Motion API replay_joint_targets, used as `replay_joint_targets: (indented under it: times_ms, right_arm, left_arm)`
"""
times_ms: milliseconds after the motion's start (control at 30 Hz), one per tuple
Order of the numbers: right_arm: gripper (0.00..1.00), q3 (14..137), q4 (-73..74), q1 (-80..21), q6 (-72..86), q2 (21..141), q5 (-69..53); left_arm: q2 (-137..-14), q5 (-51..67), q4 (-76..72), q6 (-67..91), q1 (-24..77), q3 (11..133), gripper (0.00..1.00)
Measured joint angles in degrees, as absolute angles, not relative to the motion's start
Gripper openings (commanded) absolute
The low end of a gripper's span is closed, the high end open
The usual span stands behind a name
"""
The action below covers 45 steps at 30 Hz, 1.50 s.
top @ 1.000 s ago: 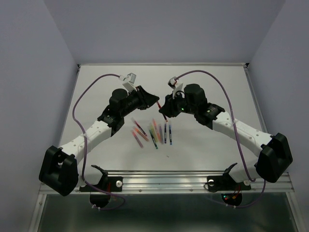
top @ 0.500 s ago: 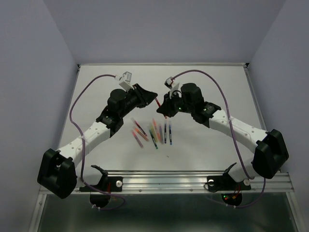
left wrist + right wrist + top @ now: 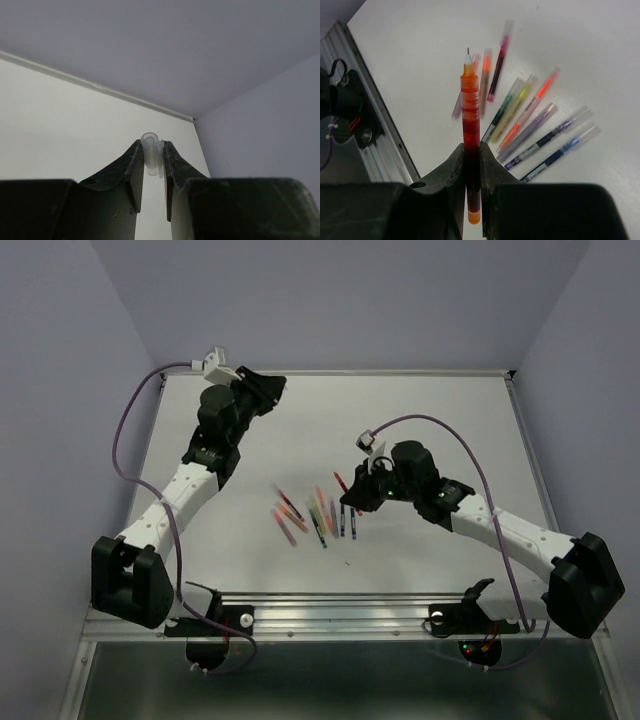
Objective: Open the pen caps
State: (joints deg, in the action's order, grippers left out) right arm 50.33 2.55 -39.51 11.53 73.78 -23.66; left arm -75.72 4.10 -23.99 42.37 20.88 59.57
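The pen cap point(image 3: 149, 146) that shows best is a clear little tube with a clip. It is pinched between the fingertips of the left gripper point(image 3: 152, 156), whose jaws are narrowed onto it. The cap's open end pokes above the fingers point(image 3: 134, 167) and its lower part shows in the gap between them. In the top view this gripper is raised over the far left corner of the table point(image 3: 450, 410), and the cap is too small to make out there.

The right gripper point(image 3: 471, 152) clamps a red pen point(image 3: 470, 112) by the barrel, with the jaws close together. The pen's fine bare tip points away from the wrist camera, and much of its lower barrel is screened by the dark fingers. In the top view this pen is only a short red streak.

Beneath it, the loose pens point(image 3: 520, 120) lie fanned on the table near its middle, in pink, green, orange and dark blue. They are blurred in the wrist view and tiny from above, so I cannot tell which of them have caps on.
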Motion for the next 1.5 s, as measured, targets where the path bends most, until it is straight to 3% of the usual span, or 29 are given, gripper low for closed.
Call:
replay_joint_targets:
  times_ms: [133, 300, 633, 1067, 1333, 1500]
  right_arm:
    - [0.01, 45.69, 4.47, -40.16, 13.61, 69.73, -24.45]
    - [0.01, 46.00, 7.20, -39.11, 16.80, 69.45, -12.64]
    - [0.03, 56.64, 12.27, -23.94, 19.20, 90.24, 9.41]
    - [0.11, 66.24, 14.59, -15.33, 13.47, 106.15, 16.56]
    - [0.26, 68.97, 14.44, -15.42, 11.14, 109.16, 17.15]
    - [0.45, 68.97, 14.37, -15.38, 11.11, 109.19, 17.43]
  left_arm:
    - [-77.38, 2.68, -24.16, 41.63, 16.14, 62.37, 0.00]
    - [-78.65, -0.36, -18.50, 39.83, 15.14, 62.76, 0.00]
    - [-88.36, -9.34, -1.45, 35.86, 11.62, 62.85, 0.00]
    - [-107.28, -14.39, 10.26, 31.35, 8.80, 72.88, 0.00]
    - [-112.71, -15.51, 13.17, 29.71, 8.14, 77.08, 0.00]
    - [-113.54, -15.46, 14.90, 29.34, 8.14, 77.76, 0.24]
